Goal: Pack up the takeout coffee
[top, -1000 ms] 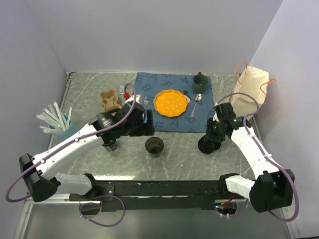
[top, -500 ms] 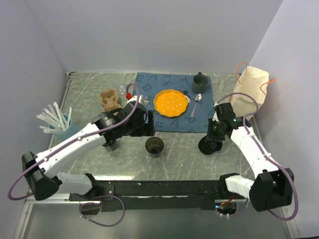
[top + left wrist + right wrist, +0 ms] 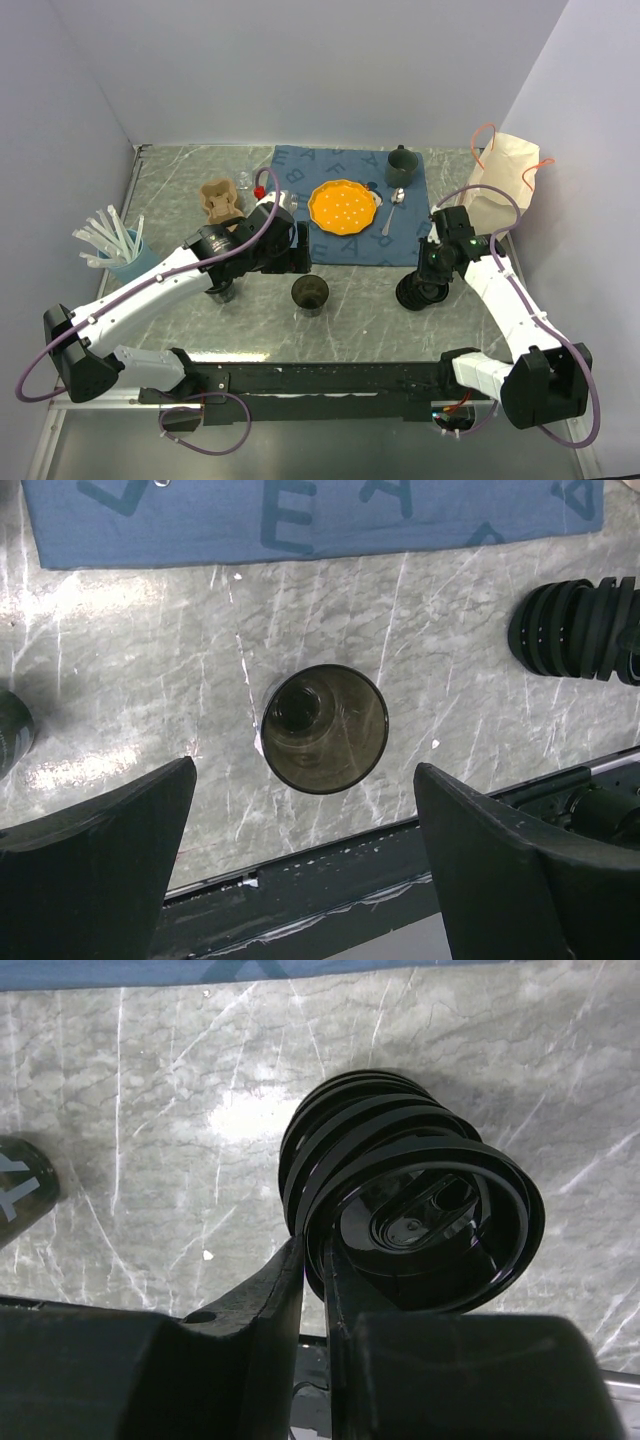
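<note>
The takeout coffee cup (image 3: 310,293), small, black and lidless, stands upright on the marble table. In the left wrist view the cup (image 3: 324,728) is seen from above, just beyond the fingertips. My left gripper (image 3: 293,252) is open and empty, hovering over the cup (image 3: 305,772). A stack of round black ribbed lids (image 3: 419,291) stands right of the cup. My right gripper (image 3: 428,270) is shut on the rim of the top lid (image 3: 430,1225), which tilts up off the stack (image 3: 335,1125), with the fingers pinched together (image 3: 312,1252).
A blue cloth (image 3: 300,175) at the back holds an orange plate (image 3: 343,206), a spoon (image 3: 393,208) and a dark green mug (image 3: 401,164). A paper bag (image 3: 505,180) stands at back right. A cardboard carrier (image 3: 218,199) and a blue cup of straws (image 3: 128,255) are on the left.
My left arm has stayed almost still over the cup. My right gripper has closed, tilting the top lid on the stack. The cup has not moved.
</note>
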Motion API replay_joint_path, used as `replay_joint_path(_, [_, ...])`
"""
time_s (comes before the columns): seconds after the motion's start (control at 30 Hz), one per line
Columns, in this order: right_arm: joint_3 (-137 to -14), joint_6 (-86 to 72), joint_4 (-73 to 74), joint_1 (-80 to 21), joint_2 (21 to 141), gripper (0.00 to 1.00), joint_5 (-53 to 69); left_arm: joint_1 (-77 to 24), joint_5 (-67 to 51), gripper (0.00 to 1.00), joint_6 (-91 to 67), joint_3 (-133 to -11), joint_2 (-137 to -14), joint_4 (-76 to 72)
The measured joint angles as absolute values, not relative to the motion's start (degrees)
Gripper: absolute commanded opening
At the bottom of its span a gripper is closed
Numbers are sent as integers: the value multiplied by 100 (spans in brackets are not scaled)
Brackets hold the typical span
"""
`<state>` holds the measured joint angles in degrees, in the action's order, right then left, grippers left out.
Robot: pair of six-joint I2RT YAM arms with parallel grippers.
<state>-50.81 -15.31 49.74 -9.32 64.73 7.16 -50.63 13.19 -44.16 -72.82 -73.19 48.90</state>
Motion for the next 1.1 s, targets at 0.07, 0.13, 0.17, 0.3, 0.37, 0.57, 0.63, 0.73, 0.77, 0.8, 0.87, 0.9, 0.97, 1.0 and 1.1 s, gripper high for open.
replay_joint_path(0.07, [-5107,-1531,5024,-932,6451,21,716,-5063,1317,96,-4414,-7282,-7317,4862])
replay_joint_path(0.13, [-5111,-1531,5039,-932,6431,22,716,-5063,1317,96,-4405,-7282,-7317,4827])
replay_joint_path(0.17, [-5111,-1531,5050,-932,6427,22,716,-5063,1317,96,-4397,-7282,-7317,4812])
replay_joint_path(0.3, [-5111,-1533,5063,-932,6427,22,716,-5063,1315,96,-4366,-7282,-7317,4783])
replay_joint_path(0.37, [-5111,-1533,5059,-932,6427,22,718,-5063,1313,96,-4355,-7282,-7317,4781])
replay_joint_path(0.57, [-5111,-1540,5050,-932,6427,26,742,-5063,1313,96,-4353,-7282,-7314,4781])
replay_joint_path(0.63, [-5109,-1542,5037,-932,6427,21,775,-5063,1313,96,-4353,-7282,-7312,4781])
replay_joint_path(0.73, [-5109,-1553,5011,-932,6427,20,836,-5063,1313,96,-4353,-7273,-7308,4781])
replay_joint_path(0.77, [-5109,-1553,5009,-932,6427,20,849,-5063,1313,96,-4353,-7264,-7308,4779])
replay_joint_path(0.8, [-5109,-1553,5009,-932,6427,24,856,-5063,1313,96,-4353,-7260,-7306,4783])
replay_joint_path(0.87, [-5109,-1555,5011,-932,6427,28,867,-5063,1313,96,-4353,-7255,-7306,4783])
replay_joint_path(0.9, [-5109,-1557,5011,-932,6427,30,867,-5063,1313,96,-4353,-7255,-7301,4783])
replay_joint_path(0.97, [-5109,-1555,5011,-932,6427,32,867,-5063,1313,96,-4353,-7255,-7299,4781])
replay_joint_path(1.0, [-5109,-1555,5011,-932,6427,34,867,-5063,1313,96,-4351,-7255,-7297,4781])
replay_joint_path(1.1, [-5109,-1555,5011,-932,6431,33,867,-5063,1313,96,-4351,-7255,-7295,4781])
